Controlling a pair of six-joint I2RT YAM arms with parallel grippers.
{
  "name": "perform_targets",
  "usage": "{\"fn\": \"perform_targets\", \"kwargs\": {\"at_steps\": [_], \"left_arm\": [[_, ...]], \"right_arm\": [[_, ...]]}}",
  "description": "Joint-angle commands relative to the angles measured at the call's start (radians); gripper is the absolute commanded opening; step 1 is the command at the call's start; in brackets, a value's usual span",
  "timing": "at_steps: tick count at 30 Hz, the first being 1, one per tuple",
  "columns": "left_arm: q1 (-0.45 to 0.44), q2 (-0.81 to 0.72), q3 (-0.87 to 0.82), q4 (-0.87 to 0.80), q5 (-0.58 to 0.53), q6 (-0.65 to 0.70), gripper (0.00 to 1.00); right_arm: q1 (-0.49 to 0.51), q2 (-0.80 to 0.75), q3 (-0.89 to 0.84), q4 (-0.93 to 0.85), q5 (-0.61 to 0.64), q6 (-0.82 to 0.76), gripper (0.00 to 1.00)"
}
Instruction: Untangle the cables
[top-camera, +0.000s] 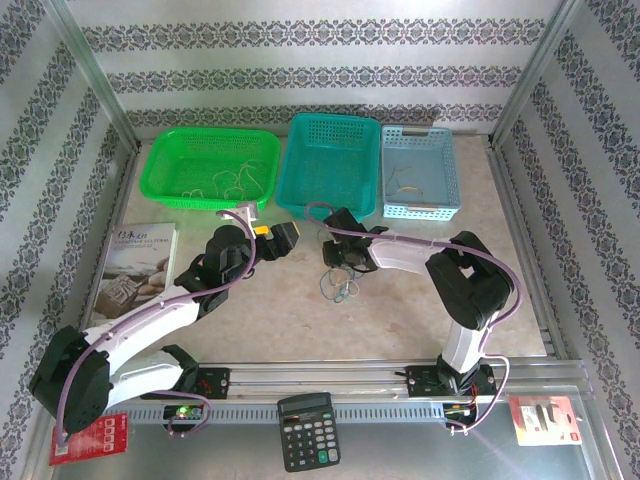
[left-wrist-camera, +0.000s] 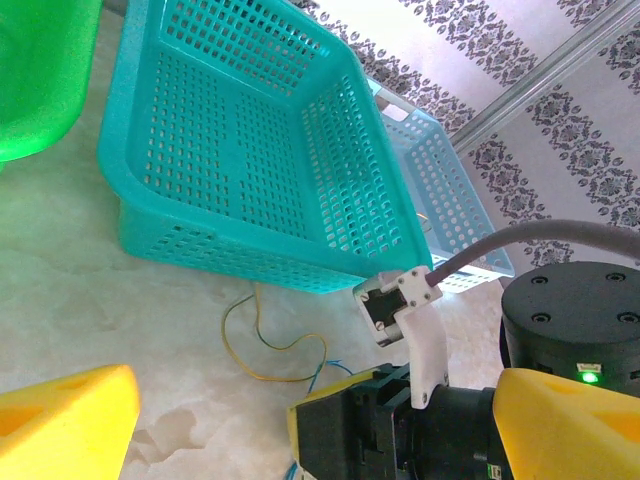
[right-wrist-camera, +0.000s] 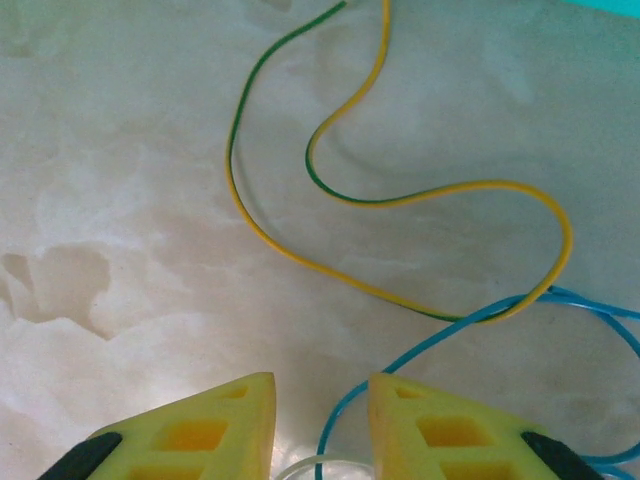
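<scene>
The cables (top-camera: 340, 288), a small tangle of thin yellow-green, blue and whitish wire loops, lie near the middle of the pale marble-patterned tabletop (top-camera: 280, 320), just in front of the teal perforated plastic basket (top-camera: 333, 165). In the right wrist view the yellow-and-green wire (right-wrist-camera: 400, 201) snakes over the table in open curves and crosses the blue wire (right-wrist-camera: 400, 357), which runs on between the yellow fingers (right-wrist-camera: 190, 435).

The right gripper (right-wrist-camera: 320, 420) stands directly over the tangle with its fingers a narrow gap apart. The blue wire and a whitish loop (right-wrist-camera: 305, 467) sit in that gap, not pinched where they show. The left gripper (top-camera: 278, 240) hovers just left of it, fingers spread wide and holding nothing.

Behind, a bright green plastic basket (top-camera: 212, 168) stands left of the teal one and a light blue basket (top-camera: 420, 172) right of it. A book (top-camera: 135, 265) lies at the table's left edge, and a black calculator (top-camera: 308, 430) by the near rail.
</scene>
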Motion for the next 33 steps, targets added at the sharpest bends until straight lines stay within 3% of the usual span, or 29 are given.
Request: {"fn": "perform_targets", "kwargs": {"at_steps": [1, 11, 18, 25, 33], "left_arm": [[0.013, 0.010, -0.008, 0.043, 0.010, -0.011, 0.91], [0.013, 0.047, 0.015, 0.063, 0.023, -0.010, 0.92], [0.014, 0.055, 0.016, 0.069, 0.026, -0.012, 0.92], [0.014, 0.046, 0.008, 0.069, 0.025, -0.022, 0.92], [0.014, 0.016, 0.002, 0.050, 0.007, -0.022, 0.92]], "right_arm": [[0.007, -0.041, -0.056, 0.007, 0.010, 0.015, 0.30], [0.033, -0.276, -0.261, -0.011, 0.013, 0.075, 0.30], [0.031, -0.394, -0.245, -0.064, 0.050, 0.057, 0.31], [0.024, -0.244, -0.051, -0.111, 0.087, -0.055, 0.39], [0.034, -0.005, 0.096, -0.125, 0.096, -0.112, 0.38]]}}
